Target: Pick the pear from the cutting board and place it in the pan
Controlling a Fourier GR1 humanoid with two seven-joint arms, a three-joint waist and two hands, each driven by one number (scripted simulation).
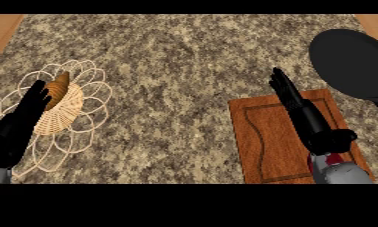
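Observation:
A brown wooden cutting board [266,141] lies at the lower right of the speckled stone counter. My right hand [299,103] stretches over it with straight fingers pointing up and left, open and holding nothing I can see. No pear shows on the board; the hand and forearm hide a strip of it. The black pan [347,63] sits at the right edge, just beyond the board's far right corner. At the left edge my left hand [22,118] rests open, fingers up, over the rim of a wire basket.
A pale wire and wicker basket [74,108] with looped edges stands at the left, holding an orange-brown pointed item [59,85]. Bare counter spreads between basket and board. Wooden strips show at both top corners.

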